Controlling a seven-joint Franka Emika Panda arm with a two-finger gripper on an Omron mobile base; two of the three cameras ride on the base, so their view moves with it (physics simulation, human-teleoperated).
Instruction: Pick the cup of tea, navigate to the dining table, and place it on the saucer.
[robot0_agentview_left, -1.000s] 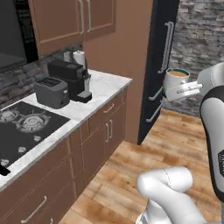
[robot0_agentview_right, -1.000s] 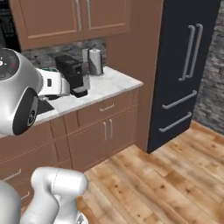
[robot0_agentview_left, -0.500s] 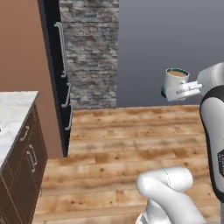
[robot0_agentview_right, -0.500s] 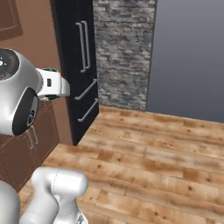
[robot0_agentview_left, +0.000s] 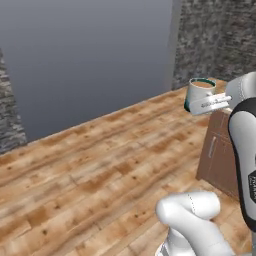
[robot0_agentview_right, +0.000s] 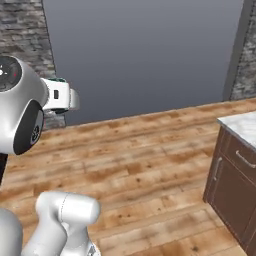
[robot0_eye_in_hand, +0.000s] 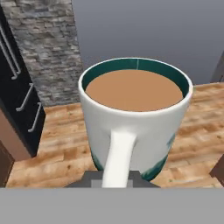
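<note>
The cup of tea, a pale mug with a teal rim and light brown liquid, stands upright in the air in my grip. My gripper is shut on its side handle. In the left base view the cup of tea hangs at the upper right, with the gripper just under and beside it. A marble-topped corner with a brown wood base, the dining table, comes in at the right edge. The saucer is out of view.
Wood plank floor spreads ahead of the base. A plain grey wall stands behind it, flanked by grey stone walls. In the hand view a black fridge door shows at the left.
The whole scene has swung with the base: the kitchen counter and black fridge have left the base views, and the grey wall and table corner have come in. The cup stays held.
</note>
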